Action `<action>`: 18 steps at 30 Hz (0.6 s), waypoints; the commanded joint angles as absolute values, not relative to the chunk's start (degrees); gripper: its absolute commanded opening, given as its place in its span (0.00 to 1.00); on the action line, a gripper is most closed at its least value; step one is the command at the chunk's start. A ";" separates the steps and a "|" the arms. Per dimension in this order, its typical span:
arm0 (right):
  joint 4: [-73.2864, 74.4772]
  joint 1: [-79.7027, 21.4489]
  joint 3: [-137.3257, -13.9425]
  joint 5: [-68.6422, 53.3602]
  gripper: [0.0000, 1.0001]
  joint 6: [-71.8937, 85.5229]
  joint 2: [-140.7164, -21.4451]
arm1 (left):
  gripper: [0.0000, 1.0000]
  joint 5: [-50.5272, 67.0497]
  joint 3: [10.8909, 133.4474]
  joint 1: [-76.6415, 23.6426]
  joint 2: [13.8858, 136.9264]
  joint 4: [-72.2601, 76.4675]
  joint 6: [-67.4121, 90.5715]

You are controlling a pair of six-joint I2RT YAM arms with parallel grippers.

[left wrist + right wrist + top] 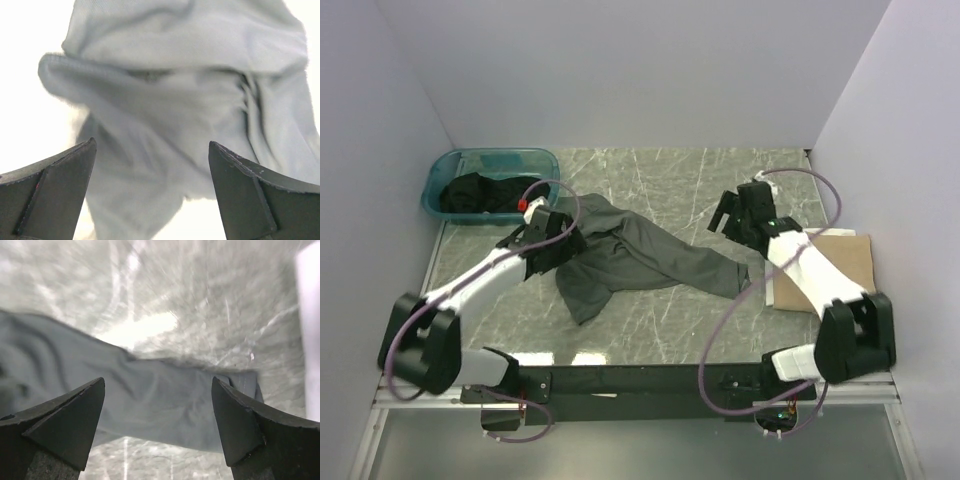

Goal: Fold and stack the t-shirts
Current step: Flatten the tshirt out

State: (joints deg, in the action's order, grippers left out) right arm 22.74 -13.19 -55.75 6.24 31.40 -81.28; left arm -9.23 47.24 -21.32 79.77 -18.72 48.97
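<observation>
Wide-spread black fingers of my left pincer frame the crumpled dark grey-olive cloth t-shirt, gripping nothing. My right pincer is released too, hovering over one end of that shirt. From above, I see the shirt lying rumpled mid-tabletop between both arms. A tan piece of cardboard lies flat at the right edge, and black shirts sit in the teal plastic tub at far left.
</observation>
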 commanded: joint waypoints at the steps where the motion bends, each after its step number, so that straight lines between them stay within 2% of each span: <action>1: 23.99 -13.45 -51.97 9.58 0.93 31.02 -73.23 | 0.99 -15.29 44.05 -25.03 71.31 -26.87 50.79; 10: 27.86 -13.45 -34.83 8.62 0.93 34.97 -53.63 | 0.99 -6.69 28.68 -37.33 54.42 -26.38 59.49; 15: 29.00 -13.27 -29.71 7.30 0.93 37.79 -47.55 | 0.99 -4.13 25.14 -41.65 55.71 -21.80 60.73; 18: 28.48 -13.18 -27.25 6.51 0.93 38.93 -46.67 | 0.84 -6.50 26.19 -43.33 60.46 -22.41 61.00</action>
